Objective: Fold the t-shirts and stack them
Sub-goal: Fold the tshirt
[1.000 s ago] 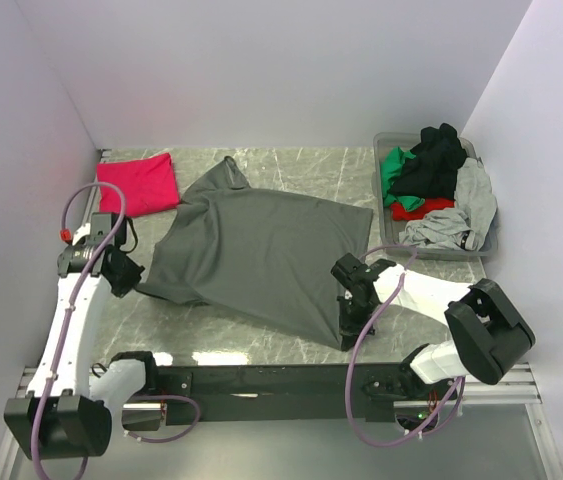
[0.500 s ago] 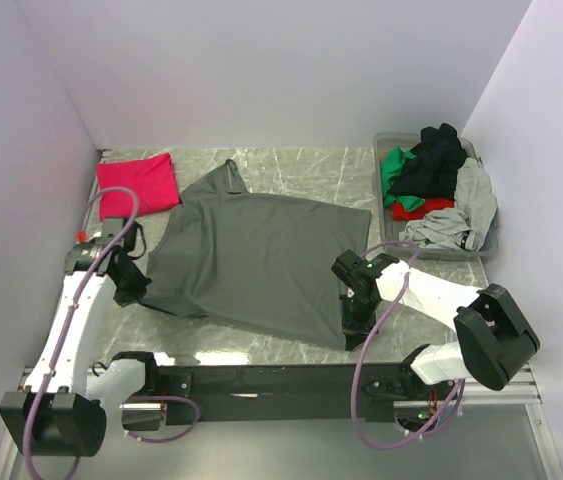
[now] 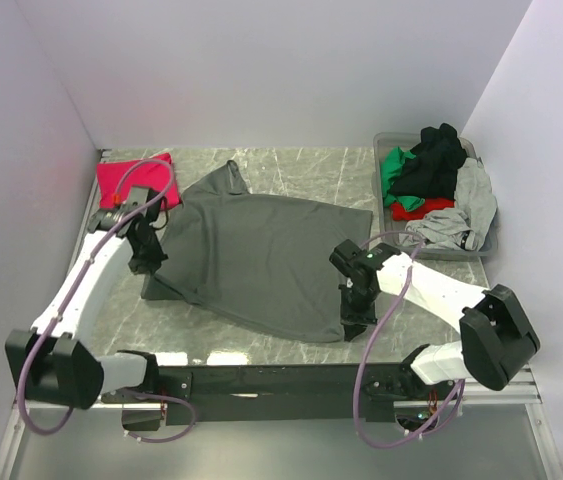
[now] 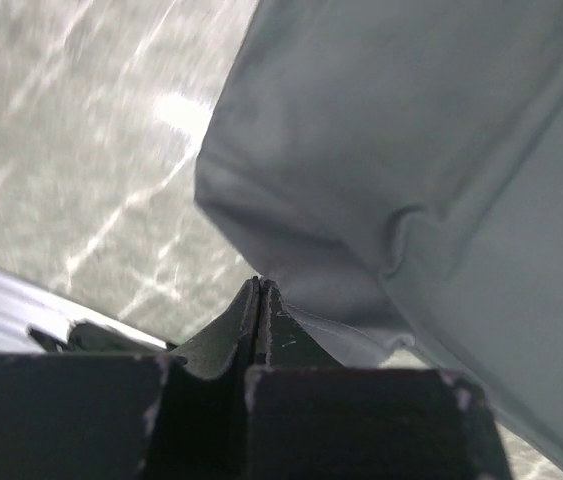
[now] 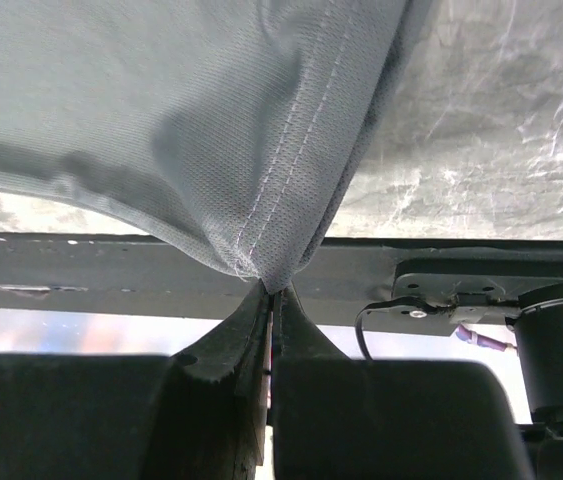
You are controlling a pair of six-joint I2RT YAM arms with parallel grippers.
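Observation:
The dark charcoal-grey t-shirt (image 3: pixel 261 250) lies spread over the middle of the marble table, collar toward the left. My left gripper (image 3: pixel 151 268) is shut on its left edge, and the cloth bunches into a fold at the fingertips in the left wrist view (image 4: pixel 258 284). My right gripper (image 3: pixel 353 322) is shut on the shirt's near right hem corner; the stitched hem (image 5: pixel 281 190) hangs pinched at its tips (image 5: pixel 273 288) above the front rail. The magenta-red t-shirt (image 3: pixel 121 183) lies folded at the back left, partly behind my left arm's cable.
A clear plastic tub (image 3: pixel 386 205) at the back right holds black (image 3: pixel 433 160), green (image 3: pixel 393 168), red (image 3: pixel 416 208) and light grey (image 3: pixel 461 215) shirts. Walls close in the left, back and right. The black front rail (image 3: pixel 261 378) runs along the near edge.
My left arm has swung toward the back and right, drawing the shirt's left edge inward. My right gripper has risen slightly, still holding the hem corner.

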